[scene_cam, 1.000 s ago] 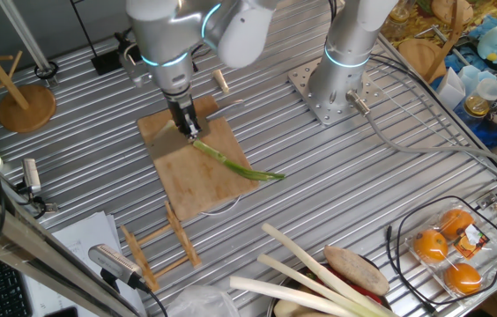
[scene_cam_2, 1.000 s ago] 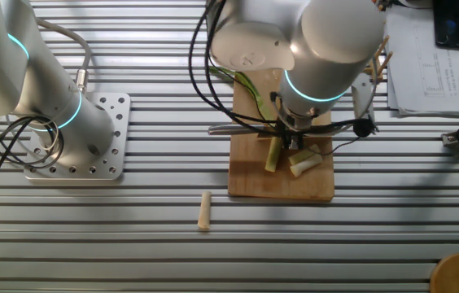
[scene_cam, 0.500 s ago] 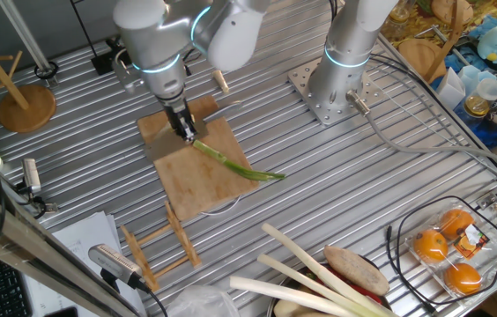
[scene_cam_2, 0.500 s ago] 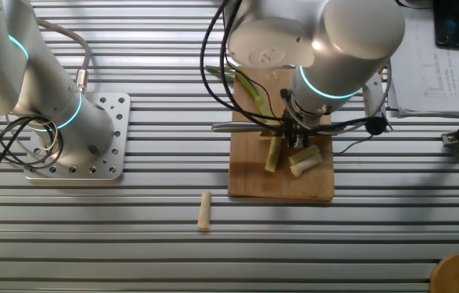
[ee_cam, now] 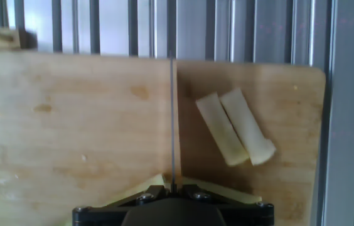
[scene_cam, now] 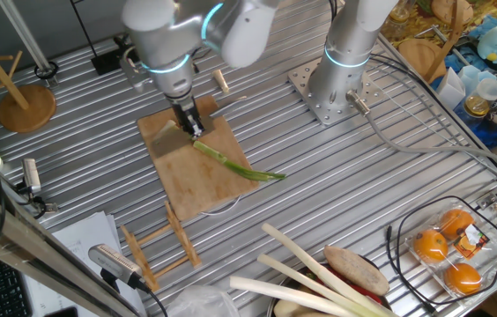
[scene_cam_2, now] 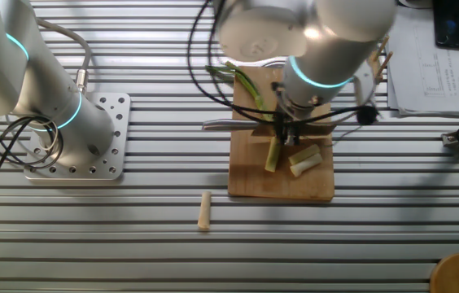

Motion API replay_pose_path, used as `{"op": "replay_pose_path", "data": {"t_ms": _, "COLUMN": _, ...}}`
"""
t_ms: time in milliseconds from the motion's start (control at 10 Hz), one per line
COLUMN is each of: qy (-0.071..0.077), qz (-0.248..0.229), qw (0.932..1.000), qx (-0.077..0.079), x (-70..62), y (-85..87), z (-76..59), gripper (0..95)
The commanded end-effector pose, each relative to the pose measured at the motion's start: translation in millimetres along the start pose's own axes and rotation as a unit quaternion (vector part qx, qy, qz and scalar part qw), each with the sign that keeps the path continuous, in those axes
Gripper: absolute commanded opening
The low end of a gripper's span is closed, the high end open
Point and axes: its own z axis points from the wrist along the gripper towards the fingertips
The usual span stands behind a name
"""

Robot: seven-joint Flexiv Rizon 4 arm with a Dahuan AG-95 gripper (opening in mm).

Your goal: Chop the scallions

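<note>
The scallion (scene_cam: 235, 165) is one thin stalk lying slantwise on the wooden cutting board (scene_cam: 182, 180), its dark green tip off the board's edge. In the other fixed view the scallion's (scene_cam_2: 271, 155) pale end lies by short cut pieces (scene_cam_2: 304, 160). My gripper (scene_cam: 192, 126) stands over the stalk's pale end, shut on a knife (scene_cam_2: 229, 124) whose blade crosses the stalk. In the hand view the blade (ee_cam: 172, 113) shows edge-on, with two pale cut pieces (ee_cam: 233, 129) to its right on the board (ee_cam: 70, 125). The fingertips are hidden.
A small wooden peg (scene_cam_2: 204, 212) lies off the board. A second arm's base (scene_cam: 323, 92) stands at the back. Thick pale leek-like stalks (scene_cam: 319, 264), bagged oranges (scene_cam: 447, 251), a wooden rack (scene_cam: 156, 246) and a wooden stand (scene_cam: 24, 106) surround the board.
My hand has moved only a little with the knife and is still over the stalk's pale end. The stalk and cut pieces have not moved.
</note>
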Motion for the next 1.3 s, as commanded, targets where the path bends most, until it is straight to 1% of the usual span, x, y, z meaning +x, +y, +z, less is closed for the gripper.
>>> {"op": "replay_pose_path", "data": {"t_ms": 100, "qy": -0.002, "qz": -0.003, "qw": 1.0, "qx": -0.001, "x": 3.5, "y": -0.1, "z": 1.0, "gripper": 0.0}}
{"op": "replay_pose_path", "data": {"t_ms": 300, "qy": 0.001, "qz": -0.035, "qw": 0.9994, "qx": 0.005, "x": 3.7, "y": -0.7, "z": 0.6, "gripper": 0.0}}
{"op": "replay_pose_path", "data": {"t_ms": 400, "qy": 0.002, "qz": -0.058, "qw": 0.9982, "qx": 0.014, "x": 3.5, "y": -1.7, "z": -0.1, "gripper": 0.0}}
{"op": "replay_pose_path", "data": {"t_ms": 500, "qy": 0.003, "qz": -0.069, "qw": 0.9974, "qx": 0.02, "x": 3.4, "y": -2.4, "z": -0.7, "gripper": 0.0}}
{"op": "replay_pose_path", "data": {"t_ms": 600, "qy": 0.005, "qz": -0.085, "qw": 0.9957, "qx": 0.035, "x": 3.9, "y": -4.3, "z": -1.7, "gripper": 0.0}}
{"op": "replay_pose_path", "data": {"t_ms": 700, "qy": 0.006, "qz": -0.092, "qw": 0.995, "qx": 0.04, "x": 4.5, "y": -6.5, "z": -2.8, "gripper": 0.0}}
{"op": "replay_pose_path", "data": {"t_ms": 1100, "qy": 0.003, "qz": -0.1, "qw": 0.994, "qx": 0.043, "x": 9.8, "y": -24.1, "z": -11.5, "gripper": 0.0}}
{"op": "replay_pose_path", "data": {"t_ms": 1300, "qy": 0.004, "qz": -0.1, "qw": 0.9941, "qx": 0.044, "x": 9.9, "y": -30.0, "z": -10.0, "gripper": 0.0}}
